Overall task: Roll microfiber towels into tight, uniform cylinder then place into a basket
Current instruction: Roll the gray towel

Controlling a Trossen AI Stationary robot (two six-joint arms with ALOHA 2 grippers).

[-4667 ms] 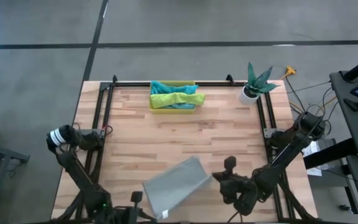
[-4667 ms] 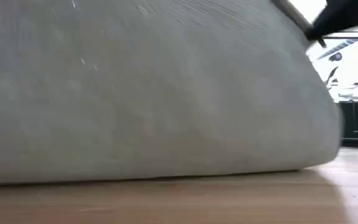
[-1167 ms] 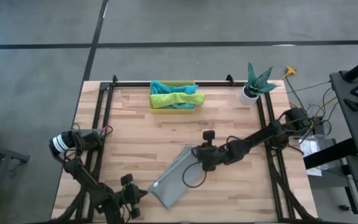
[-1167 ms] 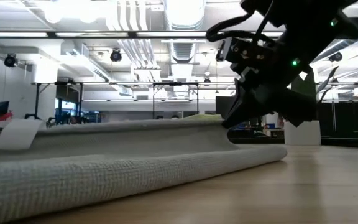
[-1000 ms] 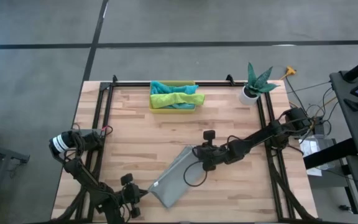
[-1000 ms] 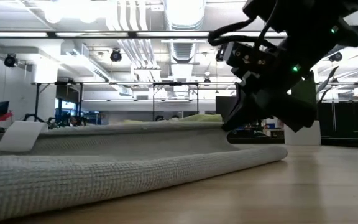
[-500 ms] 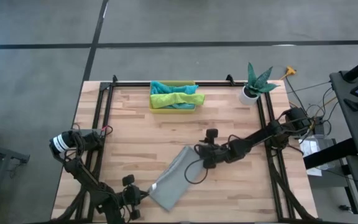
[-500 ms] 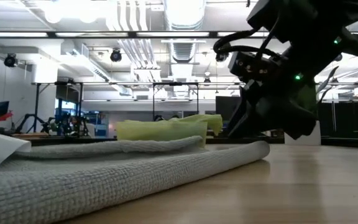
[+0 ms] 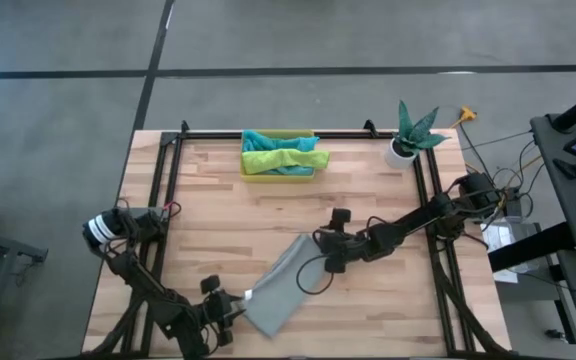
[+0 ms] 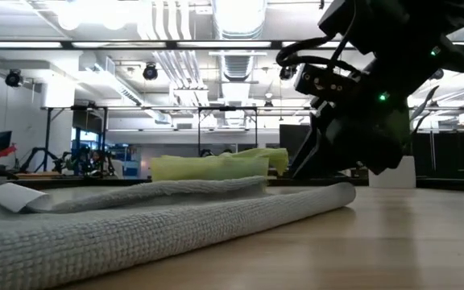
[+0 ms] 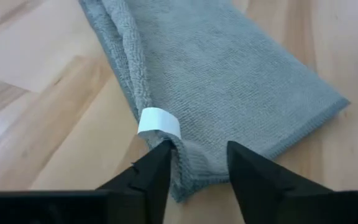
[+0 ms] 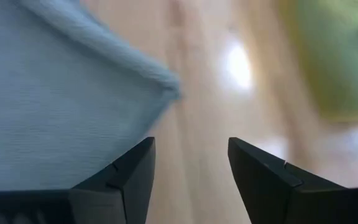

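From above, the grey towel (image 9: 286,283) is seen folded flat near the table's front edge, between the left gripper (image 9: 230,303) and right gripper (image 9: 330,256). In both wrist views, the fingers are spread with nothing pinched. It is judged light, soft and floppy; its near corner by the white label (image 11: 159,122) is best taken.

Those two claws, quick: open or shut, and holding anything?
Left claw: open, its fingers either side of the grey towel's corner, not clamped.
Right claw: open, holding nothing, at the towel's other end.
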